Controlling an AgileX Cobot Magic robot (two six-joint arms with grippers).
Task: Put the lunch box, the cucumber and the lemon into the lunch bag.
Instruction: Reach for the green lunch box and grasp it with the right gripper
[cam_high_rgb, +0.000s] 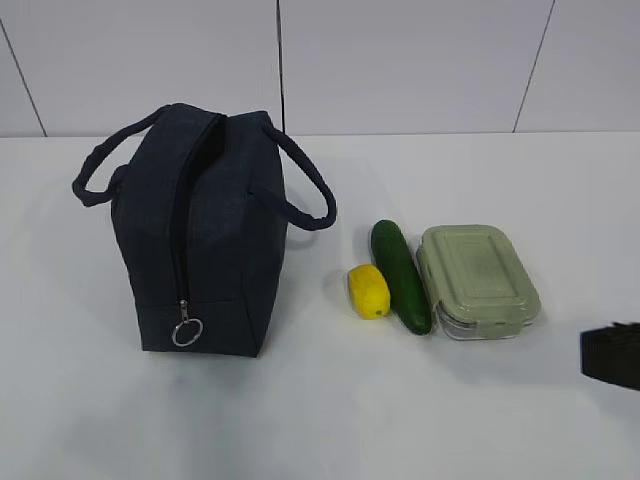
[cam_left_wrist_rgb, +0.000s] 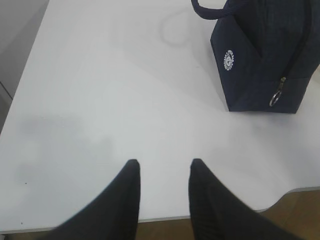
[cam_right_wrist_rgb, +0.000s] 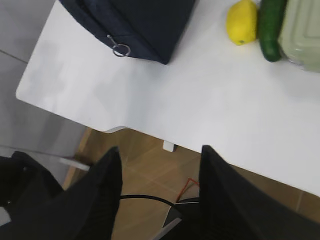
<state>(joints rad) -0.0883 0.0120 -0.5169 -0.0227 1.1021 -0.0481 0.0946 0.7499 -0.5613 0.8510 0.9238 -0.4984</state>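
Dark navy fabric lunch bag (cam_high_rgb: 205, 235) stands left on the white surface (cam_high_rgb: 320, 420); yellow lemon (cam_high_rgb: 368, 291), dark green cucumber (cam_high_rgb: 401, 275), sage-lidded lunch box (cam_high_rgb: 478, 280) sit right, nearer the right gripper (cam_right_wrist_rgb: 160, 165); both grippers, left gripper (cam_left_wrist_rgb: 162, 172) too, open and empty.

The lunch bag (cam_high_rgb: 205, 230) stands on the left of the table (cam_high_rgb: 320, 420). Right of it lie the lemon (cam_high_rgb: 368, 291), then the cucumber (cam_high_rgb: 401, 275), then the lunch box (cam_high_rgb: 478, 281), side by side.

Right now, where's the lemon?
In the exterior view the lemon lies on the table right of the lunch bag, touching the cucumber's left side.
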